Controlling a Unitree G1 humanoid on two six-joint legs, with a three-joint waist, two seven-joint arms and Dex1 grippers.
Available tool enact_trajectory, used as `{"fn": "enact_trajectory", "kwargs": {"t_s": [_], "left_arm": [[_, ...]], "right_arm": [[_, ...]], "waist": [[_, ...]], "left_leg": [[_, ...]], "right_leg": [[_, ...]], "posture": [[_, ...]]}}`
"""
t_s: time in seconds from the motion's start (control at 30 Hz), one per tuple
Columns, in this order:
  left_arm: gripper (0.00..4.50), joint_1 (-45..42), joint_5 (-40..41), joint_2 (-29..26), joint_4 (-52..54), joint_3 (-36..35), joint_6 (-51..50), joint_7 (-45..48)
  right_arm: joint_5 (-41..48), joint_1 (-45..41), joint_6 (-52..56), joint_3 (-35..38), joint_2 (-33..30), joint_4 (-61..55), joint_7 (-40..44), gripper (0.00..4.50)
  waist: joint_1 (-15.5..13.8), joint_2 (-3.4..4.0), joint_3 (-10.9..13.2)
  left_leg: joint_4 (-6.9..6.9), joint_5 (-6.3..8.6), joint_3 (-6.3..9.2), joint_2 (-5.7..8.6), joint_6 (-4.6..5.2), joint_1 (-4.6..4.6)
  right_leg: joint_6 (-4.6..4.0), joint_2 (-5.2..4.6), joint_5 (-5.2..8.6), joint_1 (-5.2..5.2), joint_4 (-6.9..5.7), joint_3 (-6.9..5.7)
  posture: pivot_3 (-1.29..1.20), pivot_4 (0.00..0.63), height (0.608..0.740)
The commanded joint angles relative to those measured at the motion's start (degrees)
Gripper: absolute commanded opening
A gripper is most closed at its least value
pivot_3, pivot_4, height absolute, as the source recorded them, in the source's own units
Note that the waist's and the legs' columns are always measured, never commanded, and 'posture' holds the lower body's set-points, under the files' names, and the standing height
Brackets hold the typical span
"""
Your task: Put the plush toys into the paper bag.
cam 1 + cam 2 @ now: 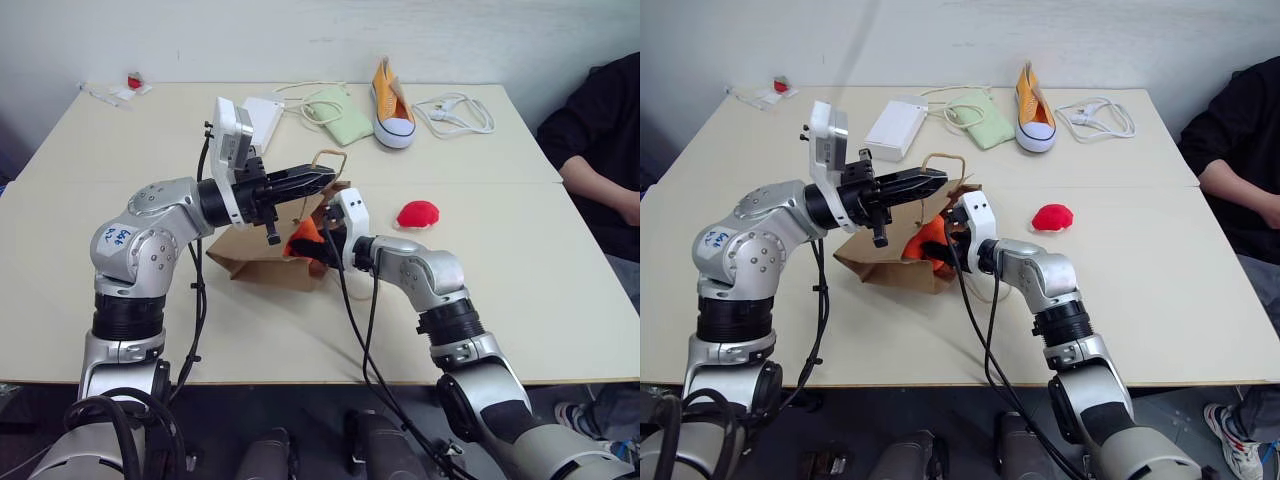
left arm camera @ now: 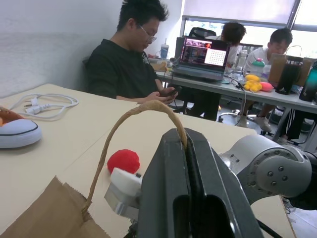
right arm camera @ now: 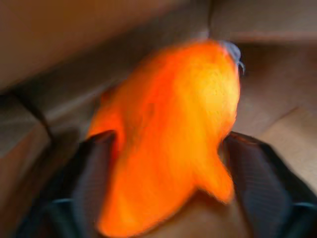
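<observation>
Two claws are working at the mouth of one paper bag (image 1: 262, 262) on your tabletop (image 1: 520, 300). You are looking at a pale tabletop with a person (image 1: 603, 150) in a black top sitting at its right edge. The paper bag is lying on its side near the middle, mouth facing right, one cord handle (image 2: 132, 130) looping up. Your left claw (image 1: 318, 178) is pinched shut on that handle, holding it up over the bag's mouth; the left wrist view is showing the cord running into the closed fingers. Your right claw (image 3: 163, 173) is sitting at the bag's mouth, fingers (image 3: 86, 178) standing wide apart on either side of the orange plush toy (image 3: 168, 134). Can't tell if they are pressing it or just flanking it. The orange toy is sitting at the opening, brown paper all around it in the right wrist view. The red plush toy (image 1: 417, 214) is lying on the tabletop just right of the right claw, apart from the bag. At the far edge you are seeing an orange-and-white sneaker (image 1: 391, 103), a pale green pouch (image 1: 338, 115) left of it, a white box (image 1: 896, 127) further left, and a coiled white cable (image 1: 455, 111) right of the sneaker. Small bits of clutter (image 1: 120, 92) are lying at the far left corner.
</observation>
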State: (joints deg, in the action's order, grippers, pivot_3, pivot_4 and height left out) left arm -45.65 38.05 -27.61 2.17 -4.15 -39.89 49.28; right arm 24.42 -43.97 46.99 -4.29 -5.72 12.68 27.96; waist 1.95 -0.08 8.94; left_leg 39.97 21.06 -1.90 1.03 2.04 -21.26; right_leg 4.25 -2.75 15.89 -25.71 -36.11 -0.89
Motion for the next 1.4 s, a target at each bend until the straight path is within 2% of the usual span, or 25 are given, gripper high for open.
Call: {"fn": "enact_trajectory", "kwargs": {"t_s": [0.03,0.17,0.27,0.37,0.43,0.53,0.7,0.9,1.0,1.1,1.4], "left_arm": [[0.0,0.3,-0.2,-1.0,-2.0,-3.7,1.6,-1.1],[0.0,1.1,1.1,-2.0,-1.4,-5.7,0.3,-1.8],[0.0,1.3,1.9,-2.4,0.5,-6.6,-0.4,-2.3],[0.0,2.8,2.0,-2.9,2.4,-6.9,-0.7,-2.7],[0.0,3.6,2.0,-3.3,3.4,-6.9,-0.7,-2.7],[0.0,4.2,2.3,-3.1,4.5,-7.3,-0.7,-3.5],[0.0,3.8,2.1,-2.6,4.9,-7.0,-0.3,-4.2],[0.0,2.5,1.5,-2.3,4.0,-6.3,0.3,-4.1],[0.0,2.6,1.5,-2.2,4.6,-6.0,0.3,-4.2],[0.0,3.1,1.7,-2.4,5.4,-6.0,0.1,-4.0],[0.0,3.6,1.9,-2.7,5.5,-6.9,-0.3,-4.6]], "right_arm": [[4.3,2.0,4.7,1.8,-1.8,-14.1,0.4,4.45],[7.9,8.5,12.1,4.3,-8.1,-28.7,-0.2,4.45],[7.2,16.5,13.7,7.2,-14.9,-36.4,-1.1,4.45],[5.6,22.5,12.0,12.7,-19.6,-40.4,-3.5,4.45],[5.0,23.7,11.5,16.4,-20.0,-40.4,-6.4,4.45],[4.3,20.9,9.0,23.0,-16.9,-33.4,-12.2,4.45],[5.7,12.6,4.5,28.5,-9.9,-16.9,-17.3,4.45],[2.5,0.1,-8.7,30.5,-6.2,7.9,-21.8,4.45],[2.4,-3.4,-12.4,29.9,-5.9,14.8,-20.6,4.45],[0.4,-4.3,-14.5,27.0,-6.2,18.1,-19.1,3.92],[0.0,-2.8,-13.6,23.3,-6.8,16.9,-14.8,0.94]], "waist": [[0.0,0.01,0.0],[-0.5,0.01,0.0],[-0.9,-0.01,0.0],[-1.5,-0.01,0.0],[-1.4,0.0,0.0],[-1.2,0.0,0.0],[-0.8,0.0,0.0],[-0.1,0.13,0.1],[-0.1,0.16,0.1],[-0.1,0.16,0.1],[0.0,0.17,0.1]], "left_leg": [[0.01,0.0,0.0,0.0,0.0,0.0],[0.01,0.0,0.04,0.0,0.0,-0.01],[0.01,0.01,0.19,0.06,0.0,-0.03],[-0.01,0.02,0.16,0.11,0.02,-0.03],[-0.02,0.02,0.11,0.11,0.02,-0.01],[-0.02,-0.01,0.03,0.07,-0.02,0.09],[-0.05,-0.04,-0.01,0.06,-0.05,0.13],[-0.09,-0.07,-0.05,0.06,-0.04,0.1],[-0.11,-0.08,-0.05,0.06,-0.04,0.09],[-0.11,-0.08,-0.05,0.06,-0.04,0.08],[-0.1,-0.08,-0.04,0.05,-0.04,0.08]], "right_leg": [[0.0,0.0,0.0,0.0,-0.01,0.0],[0.0,-0.01,0.0,0.0,0.0,0.0],[0.0,-0.07,0.0,0.1,0.08,-0.05],[0.0,-0.12,0.0,0.12,0.12,-0.02],[0.0,-0.11,0.0,0.11,0.12,0.03],[0.01,-0.06,0.0,0.11,0.05,0.13],[0.01,-0.03,0.0,0.1,-0.01,0.16],[0.01,-0.02,0.0,0.03,-0.03,0.17],[0.0,-0.02,0.0,0.02,-0.02,0.16],[0.01,-0.02,0.0,0.03,-0.01,0.16],[0.01,-0.02,0.0,0.04,-0.01,0.16]], "posture": [[0.0,0.15,0.74],[0.0,0.15,0.74],[0.0,0.15,0.74],[0.0,0.15,0.74],[0.0,0.15,0.74],[0.0,0.15,0.74],[0.0,0.15,0.74],[0.0,0.15,0.74],[0.0,0.15,0.74],[0.0,0.15,0.74],[0.0,0.15,0.74]]}}
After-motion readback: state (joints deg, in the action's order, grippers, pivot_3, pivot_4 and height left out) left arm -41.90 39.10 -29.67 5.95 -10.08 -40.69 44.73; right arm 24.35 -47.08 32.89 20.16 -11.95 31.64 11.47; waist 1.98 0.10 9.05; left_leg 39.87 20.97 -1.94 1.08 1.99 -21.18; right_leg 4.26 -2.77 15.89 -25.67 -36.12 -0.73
